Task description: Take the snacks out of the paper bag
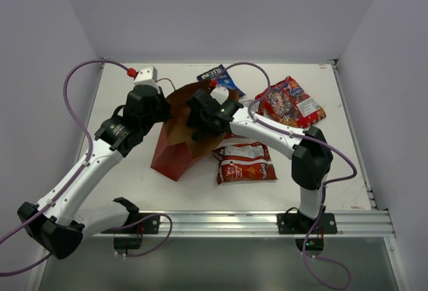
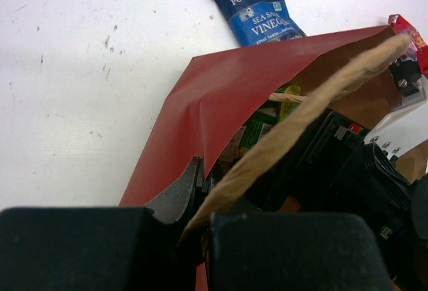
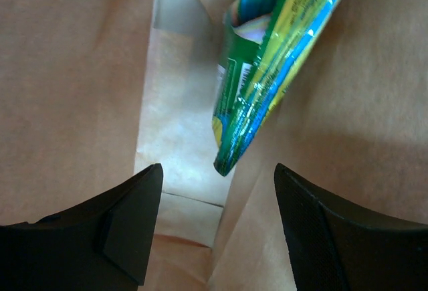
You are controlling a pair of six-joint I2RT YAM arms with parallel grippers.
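Observation:
The red paper bag (image 1: 175, 154) lies tilted on the table, its brown mouth facing back-right. My left gripper (image 2: 204, 187) is shut on the bag's rim (image 2: 221, 104), holding the mouth open. My right gripper (image 3: 217, 184) is open inside the bag, its jaws wide apart just short of the green-yellow packet (image 3: 267, 70) leaning on the brown wall. The green-yellow packet also shows in the left wrist view (image 2: 257, 130). Outside the bag lie the blue packet (image 1: 215, 77), the larger red multicolour packet (image 1: 291, 102) and two red-and-silver chip bags (image 1: 244, 162).
The blue packet (image 2: 257, 10) lies just behind the bag's mouth. The right arm (image 1: 267, 134) reaches across the chip bags into the bag. The table's right edge (image 1: 354, 137) and back wall bound the space.

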